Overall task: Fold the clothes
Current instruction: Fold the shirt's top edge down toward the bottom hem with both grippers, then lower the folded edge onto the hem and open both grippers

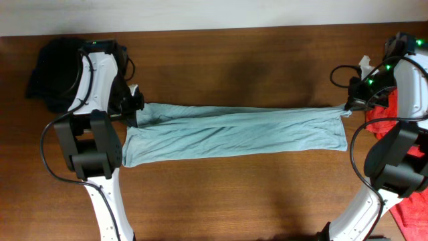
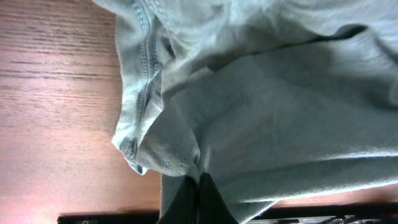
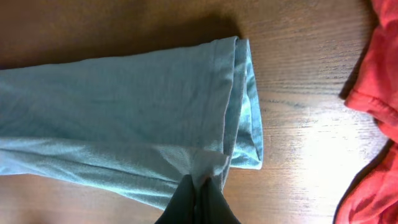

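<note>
A light blue garment [image 1: 234,130] lies folded into a long band across the middle of the wooden table. My left gripper [image 1: 134,110] is shut on its left end, near the upper corner; in the left wrist view the fingers [image 2: 200,180] pinch the cloth [image 2: 261,106]. My right gripper [image 1: 348,107] is shut on the right end's upper corner; in the right wrist view the fingers [image 3: 199,182] pinch a fold of the cloth [image 3: 124,112] by its hem. The cloth is stretched between the two grippers.
A black garment [image 1: 53,73] lies at the far left behind the left arm. Red clothes [image 1: 401,120] lie at the right edge, also in the right wrist view [image 3: 379,68]. Cables hang by both arms.
</note>
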You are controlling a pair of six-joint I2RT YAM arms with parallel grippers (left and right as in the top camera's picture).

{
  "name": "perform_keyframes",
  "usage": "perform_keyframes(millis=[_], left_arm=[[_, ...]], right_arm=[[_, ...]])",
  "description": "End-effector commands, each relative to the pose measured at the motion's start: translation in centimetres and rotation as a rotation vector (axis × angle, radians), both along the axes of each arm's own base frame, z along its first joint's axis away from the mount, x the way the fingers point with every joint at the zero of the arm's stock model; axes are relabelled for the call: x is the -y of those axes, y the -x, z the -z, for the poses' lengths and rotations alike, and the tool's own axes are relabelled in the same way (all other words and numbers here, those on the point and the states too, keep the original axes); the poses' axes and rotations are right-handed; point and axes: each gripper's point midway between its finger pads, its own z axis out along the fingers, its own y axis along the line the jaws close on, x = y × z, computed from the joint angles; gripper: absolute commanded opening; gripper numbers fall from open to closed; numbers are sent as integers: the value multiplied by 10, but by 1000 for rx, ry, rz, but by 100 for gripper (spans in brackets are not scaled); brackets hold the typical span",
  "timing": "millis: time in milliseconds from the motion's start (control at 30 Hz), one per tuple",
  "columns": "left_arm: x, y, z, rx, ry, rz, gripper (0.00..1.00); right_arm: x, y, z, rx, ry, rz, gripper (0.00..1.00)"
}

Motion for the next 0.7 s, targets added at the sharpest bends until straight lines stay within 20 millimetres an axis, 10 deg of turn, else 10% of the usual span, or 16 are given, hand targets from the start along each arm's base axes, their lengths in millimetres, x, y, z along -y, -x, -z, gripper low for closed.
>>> perform_keyframes(millis=[0,667], left_arm=[[-1,1,-8,15,-10,-16,0],[-25,42,15,-152,-175,-25,0]], right_arm=[[2,13,2,-20,16,13,4],[-4,44,57,-139,6,8,4]])
